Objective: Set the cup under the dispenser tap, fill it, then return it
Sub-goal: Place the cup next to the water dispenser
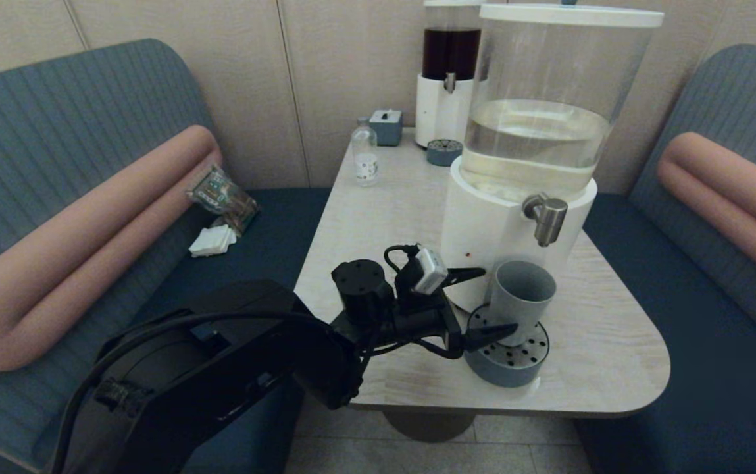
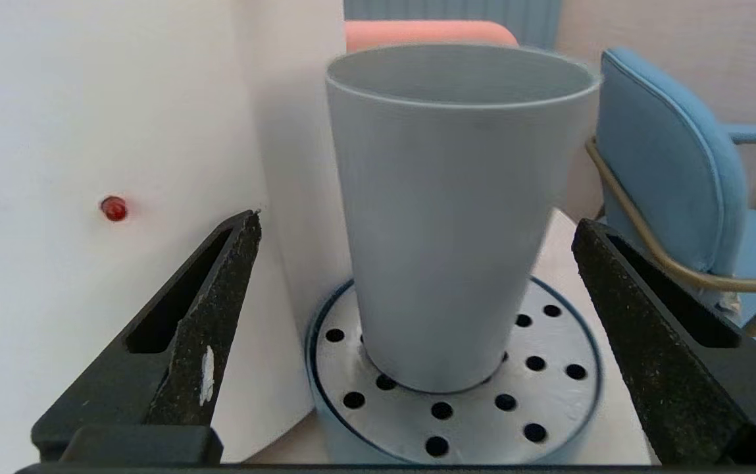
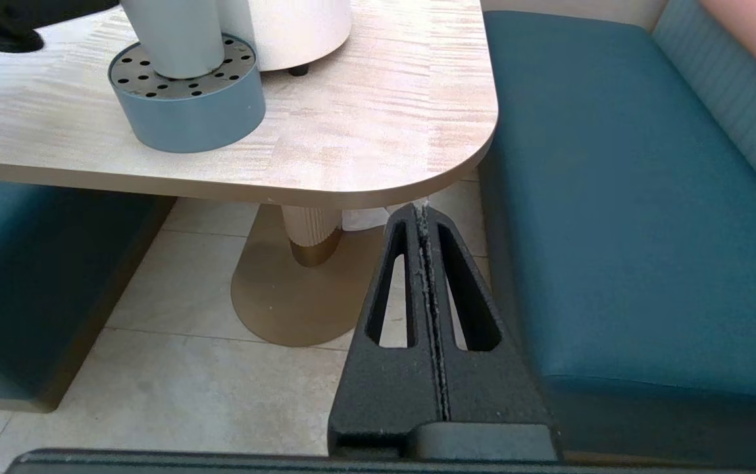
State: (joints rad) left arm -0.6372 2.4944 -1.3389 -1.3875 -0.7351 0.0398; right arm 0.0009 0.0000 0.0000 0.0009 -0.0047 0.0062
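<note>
The matte grey-blue tapered cup [image 1: 521, 291] stands on the round perforated drip tray [image 1: 508, 359], near the tabletop's [image 1: 604, 342] near right edge. The left end effector [image 1: 489, 299] is spread wide around the cup, clear of both sides. The right end effector [image 3: 425, 217], pressed together, hangs below the tabletop edge.

We find the head view dim and flat, its soft overhead light leaving only faint shadows on the table [image 1: 404, 217] and pale reflections on the clear tank [image 1: 542, 99], while wall seams slant nearly straight at the top left and upper middle of the frame. In the left wrist view we get far brighter light, the white dispenser base [image 2: 55, 131] nearly washed out and the cup [image 2: 443, 217] slightly soft. We see the right wrist view evenly lit, with mild sheen on the floor tiles [image 3: 174, 368].
</note>
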